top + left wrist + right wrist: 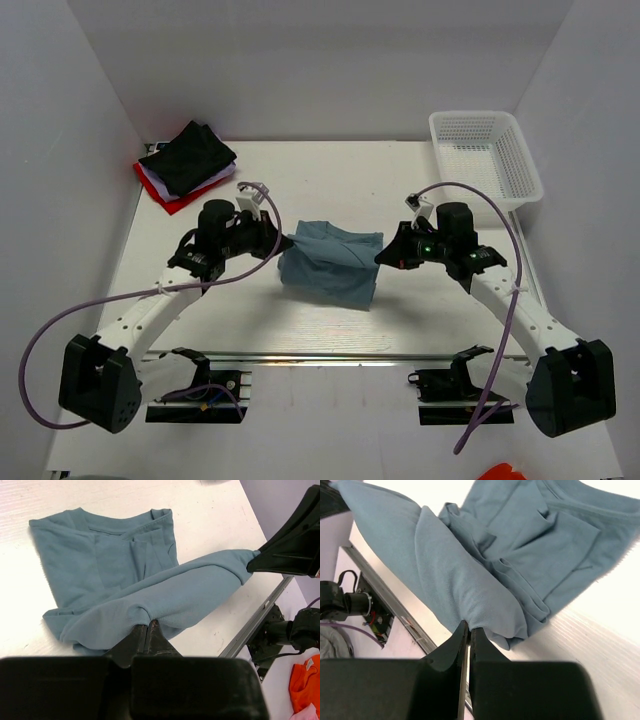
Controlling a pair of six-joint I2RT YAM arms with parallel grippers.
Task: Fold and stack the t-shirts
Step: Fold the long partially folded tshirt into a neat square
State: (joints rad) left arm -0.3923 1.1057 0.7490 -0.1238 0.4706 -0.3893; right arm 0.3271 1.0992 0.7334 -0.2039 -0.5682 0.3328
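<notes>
**Left gripper [148,630] and right gripper [469,630] both clamped on the blue-teal t-shirt [330,265]**

Obs.: each pair of fingers is pressed together on a bunched pinch of cloth, one at either side of the shirt. The edge strung between them is raised off the table [440,310] as a soft roll. The rest of the shirt lies flat at mid-table between the arms, partly folded, with the collar showing on the flat layer.

Handling (judgement): light, limp cotton with no stiffness of its own, so it sags wherever it is unsupported. It looks neither slippery nor fragile. The best hold seems to be a pinch through the doubled layers at the two ends of a fold edge, and two holds keep that edge straight. Loose inner layers could shift.

Other t-shirts [188,162]: black on top of lavender and red, piled at the far-left corner, well apart. The white mesh basket [485,155] sits far right.

Writing: none readable. No neck label, print or brand is visible on the shirt in any view.
</notes>
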